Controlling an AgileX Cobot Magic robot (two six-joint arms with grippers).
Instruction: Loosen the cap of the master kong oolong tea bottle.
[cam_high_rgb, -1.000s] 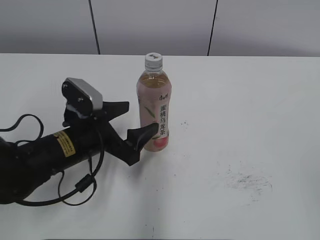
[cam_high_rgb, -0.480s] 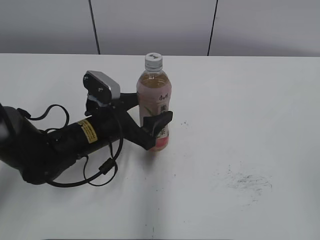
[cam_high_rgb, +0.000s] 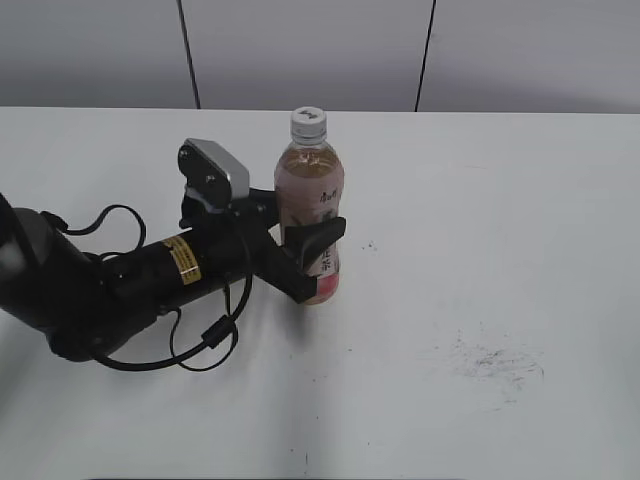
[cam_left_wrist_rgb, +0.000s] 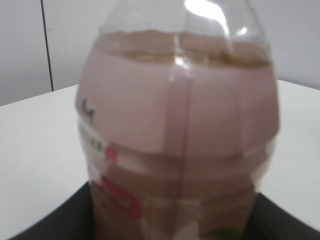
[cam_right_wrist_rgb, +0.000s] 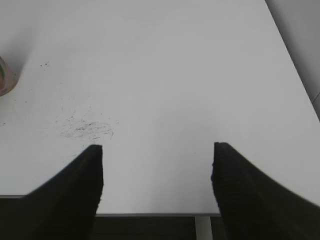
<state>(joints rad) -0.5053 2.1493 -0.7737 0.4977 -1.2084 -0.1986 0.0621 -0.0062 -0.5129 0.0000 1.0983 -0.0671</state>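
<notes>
Master kong oolong tea bottle (cam_high_rgb: 309, 215) stands upright, left gripper (cam_high_rgb: 300, 240) pinching its body to steady it beneath the cap (cam_high_rgb: 308, 122); right gripper (cam_right_wrist_rgb: 157, 172) waits spread.

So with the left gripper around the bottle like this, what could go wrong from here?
The left gripper holds the bottle low on its label, so twisting the cap might tip or spin it. The right gripper is open, away from the bottle; reaching over, it could knock the neck.
</notes>
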